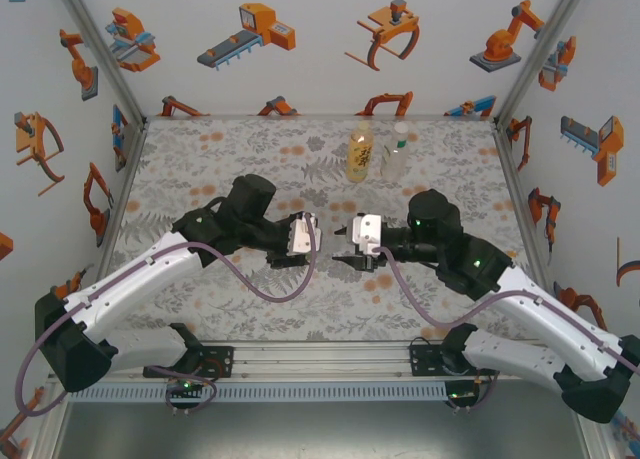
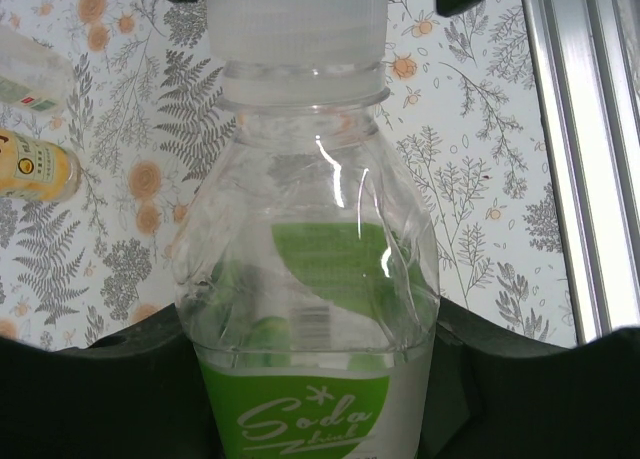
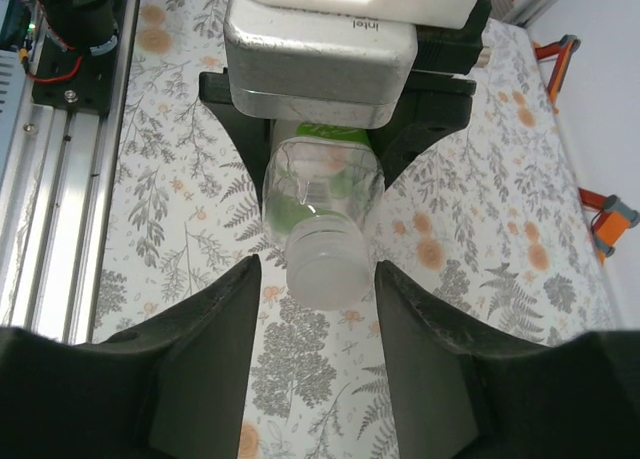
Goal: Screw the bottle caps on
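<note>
right fingers spread, white cap between their tips | left fingers pinching green bottle

We've got the top cam looking down from behind; wrist cams face each other, tight on one bottle.

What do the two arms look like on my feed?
Both match: white link shells, black joint housings with small green lights, black jaws. The left arm and right arm each carry a purple-grey cable to a white camera block at the wrist.
</note>
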{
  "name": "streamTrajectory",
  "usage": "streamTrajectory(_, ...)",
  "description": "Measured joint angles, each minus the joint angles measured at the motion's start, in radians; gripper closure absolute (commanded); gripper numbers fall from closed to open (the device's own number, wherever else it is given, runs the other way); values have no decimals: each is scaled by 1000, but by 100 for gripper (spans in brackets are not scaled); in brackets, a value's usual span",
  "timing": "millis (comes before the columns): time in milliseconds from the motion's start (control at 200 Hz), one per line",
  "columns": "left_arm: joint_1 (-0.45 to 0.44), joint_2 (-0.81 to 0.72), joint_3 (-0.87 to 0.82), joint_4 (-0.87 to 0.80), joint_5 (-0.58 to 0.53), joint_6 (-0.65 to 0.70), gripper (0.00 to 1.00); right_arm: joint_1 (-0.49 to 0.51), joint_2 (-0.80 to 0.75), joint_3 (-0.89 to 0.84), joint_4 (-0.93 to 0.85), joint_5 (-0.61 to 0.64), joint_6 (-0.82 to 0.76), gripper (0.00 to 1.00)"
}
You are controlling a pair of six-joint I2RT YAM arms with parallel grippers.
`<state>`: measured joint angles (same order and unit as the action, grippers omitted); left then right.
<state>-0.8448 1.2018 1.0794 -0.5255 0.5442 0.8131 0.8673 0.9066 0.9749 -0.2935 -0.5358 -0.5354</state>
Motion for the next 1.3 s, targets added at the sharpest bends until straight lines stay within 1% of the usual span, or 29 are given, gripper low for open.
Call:
streamTrajectory(416, -6, -3, 0, -6, 3, 2, 100, 0, -10, -37, 52, 1, 0, 56)
streamTrajectory(626, -6, -6, 0, -7, 3, 5, 100, 0, -8, -46, 74, 5, 1, 55)
streamTrajectory(1036, -6, -8, 0, -7, 3, 5, 100, 0, 1, -47, 76, 13, 4, 55)
streamTrajectory(1101, -6, -8, 0, -7, 3, 5, 100, 0, 1, -47, 75, 12, 4, 59)
streamTrajectory(1207, -6, -8, 1, -6, 1, 5, 100, 0, 1, -47, 74, 11, 9, 70)
streamTrajectory(1302, -6, -8, 2, -7, 1, 5, 100, 0, 1, -47, 74, 11, 12, 82)
